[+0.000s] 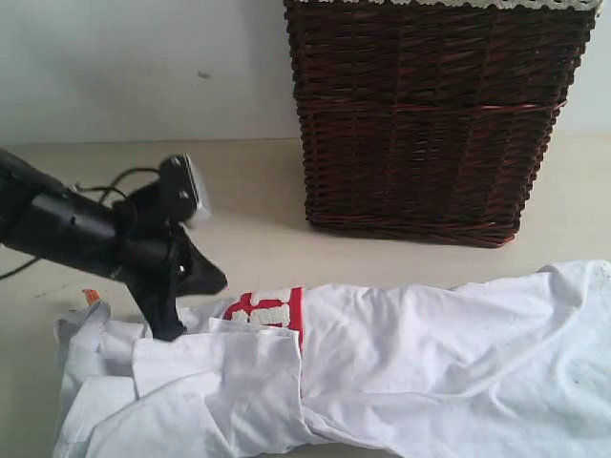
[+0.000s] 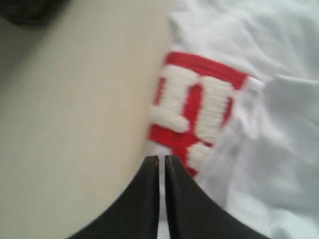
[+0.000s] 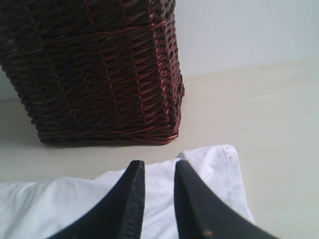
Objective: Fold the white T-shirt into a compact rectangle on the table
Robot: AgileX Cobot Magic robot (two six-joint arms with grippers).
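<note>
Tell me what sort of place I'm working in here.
Probably an indoor laundry-folding test bench: a pale beige table against a plain white wall, a dark wicker basket at the back, and a white T-shirt spread out.

even soft light, left wrist view blurred

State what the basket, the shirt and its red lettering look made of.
Basket: woven wicker, dark brown, slightly glossy strands.
White T-shirt: soft cloth, probably cotton; matte and creased.
Lettering: fuzzy looped white pile on red backing, perhaps chenille.
</note>
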